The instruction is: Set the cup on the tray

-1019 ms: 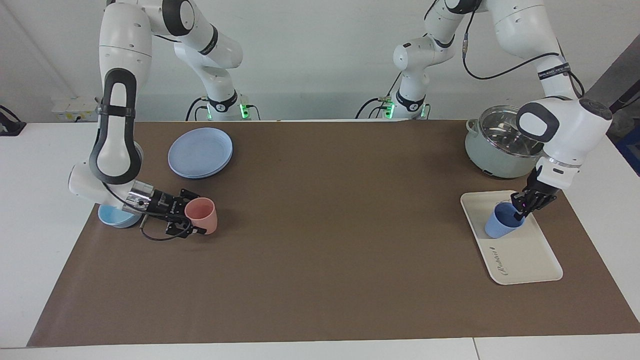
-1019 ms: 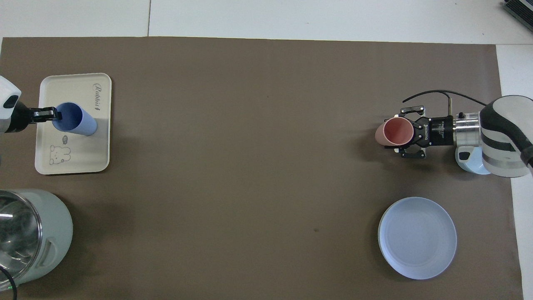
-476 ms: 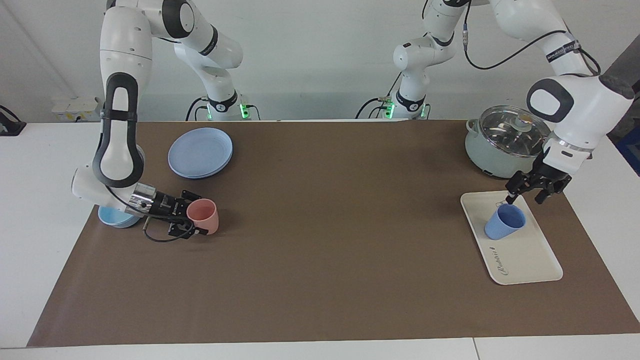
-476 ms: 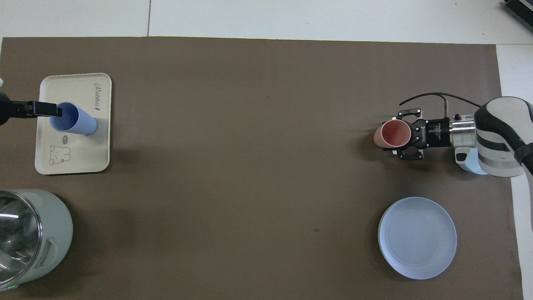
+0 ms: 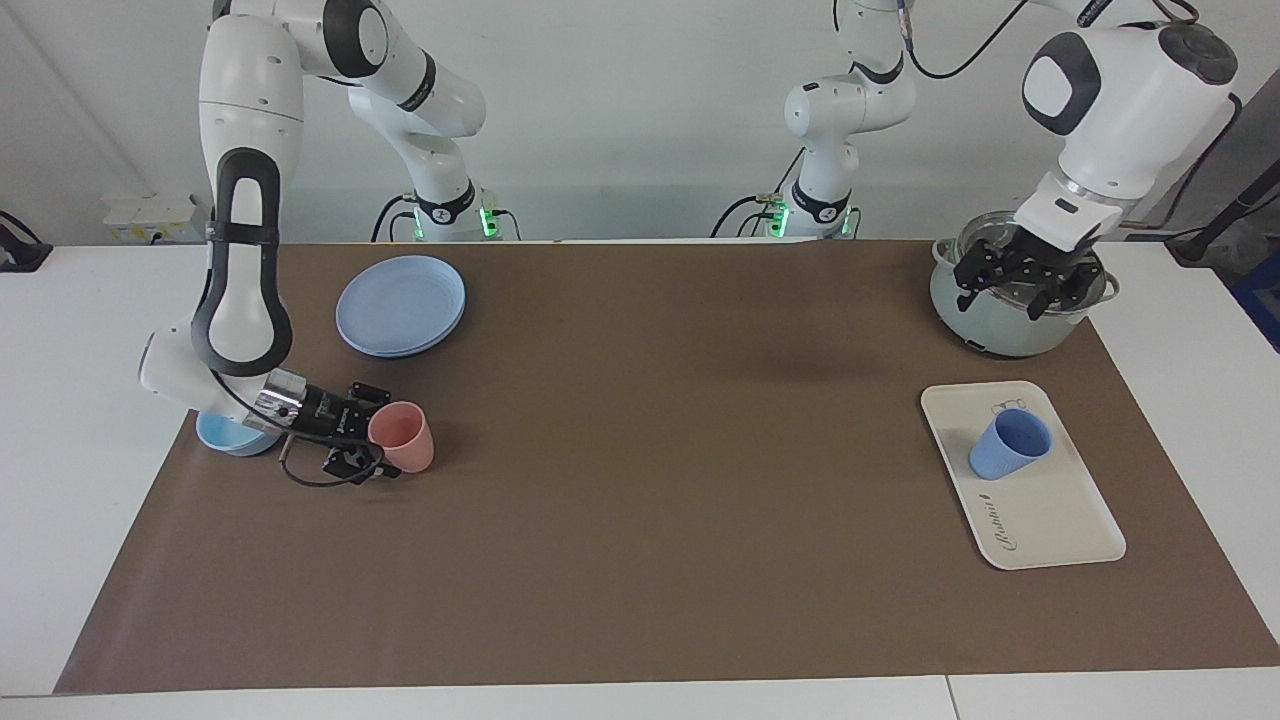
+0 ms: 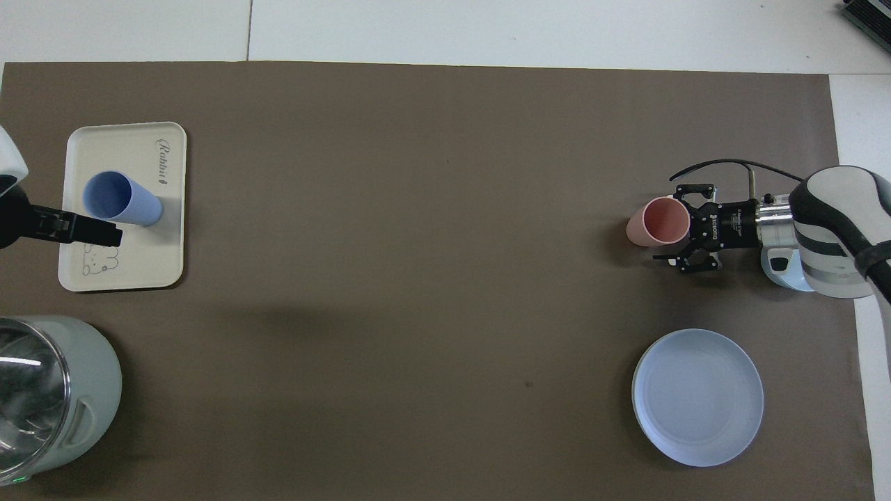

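The periwinkle-blue cup (image 5: 1008,445) stands upright on the cream tray (image 5: 1050,510) at the left arm's end of the table, with nothing holding it. It also shows in the overhead view (image 6: 118,200), on the tray (image 6: 139,257). My left gripper (image 5: 1022,290) is open and empty, raised in the air in front of the pot. In the overhead view, the left gripper (image 6: 111,235) overlaps the tray's edge. My right gripper (image 5: 375,450) is low at the table, open, its fingers on either side of a pink cup (image 5: 402,437).
A grey-green pot with a glass lid (image 5: 1000,320) stands nearer to the robots than the tray. A round blue plate (image 5: 400,305) and a light-blue bowl (image 5: 225,435) lie at the right arm's end. The pink cup (image 6: 658,221) stands beside the bowl.
My left gripper let go of the blue cup, opened, and rose away from the tray toward the pot. The cup stayed on the tray. The right gripper shifted slightly at the pink cup.
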Available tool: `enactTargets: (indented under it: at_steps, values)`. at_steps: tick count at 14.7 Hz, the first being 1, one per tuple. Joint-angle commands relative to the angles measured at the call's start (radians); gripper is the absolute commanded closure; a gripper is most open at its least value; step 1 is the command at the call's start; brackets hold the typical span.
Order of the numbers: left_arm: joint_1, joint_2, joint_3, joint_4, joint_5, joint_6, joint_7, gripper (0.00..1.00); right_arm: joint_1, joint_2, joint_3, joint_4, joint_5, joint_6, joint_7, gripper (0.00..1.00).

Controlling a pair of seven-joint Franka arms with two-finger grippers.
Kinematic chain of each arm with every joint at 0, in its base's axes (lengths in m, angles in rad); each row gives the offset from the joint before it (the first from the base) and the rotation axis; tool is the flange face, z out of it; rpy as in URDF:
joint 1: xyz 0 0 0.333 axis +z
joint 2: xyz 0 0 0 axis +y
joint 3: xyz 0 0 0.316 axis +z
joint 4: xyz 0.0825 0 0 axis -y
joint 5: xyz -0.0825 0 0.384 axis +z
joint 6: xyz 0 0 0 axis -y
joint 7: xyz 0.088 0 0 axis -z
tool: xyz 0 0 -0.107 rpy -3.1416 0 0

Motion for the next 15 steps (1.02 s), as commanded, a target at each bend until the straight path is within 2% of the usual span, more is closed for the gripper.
enactTargets:
  at_steps: [1, 4, 6, 10, 13, 15]
  values:
    - [-0.089, -0.049, 0.012, -0.058, 0.027, -0.024, -0.110, 0.00, -0.017, -0.025, 0.006, -0.008, -0.027, 0.038, -0.015, 0.00]
    - [-0.146, -0.058, 0.010, -0.055, 0.027, -0.027, -0.200, 0.00, -0.017, -0.062, 0.006, -0.009, -0.097, 0.043, -0.062, 0.01]
    - [-0.149, -0.055, 0.010, -0.029, 0.025, -0.024, -0.214, 0.00, -0.011, -0.107, 0.006, -0.011, -0.172, 0.043, -0.090, 0.01]
    - [-0.135, -0.020, 0.013, 0.137, 0.027, -0.145, -0.210, 0.00, 0.012, -0.230, 0.009, -0.009, -0.496, 0.023, -0.232, 0.00]
    - [-0.135, 0.035, 0.013, 0.296, 0.063, -0.298, -0.201, 0.00, 0.031, -0.314, 0.009, -0.009, -0.549, -0.078, -0.235, 0.00]
    - [-0.135, 0.052, 0.022, 0.323, 0.070, -0.288, -0.182, 0.00, 0.034, -0.368, 0.011, -0.011, -0.585, -0.167, -0.272, 0.00]
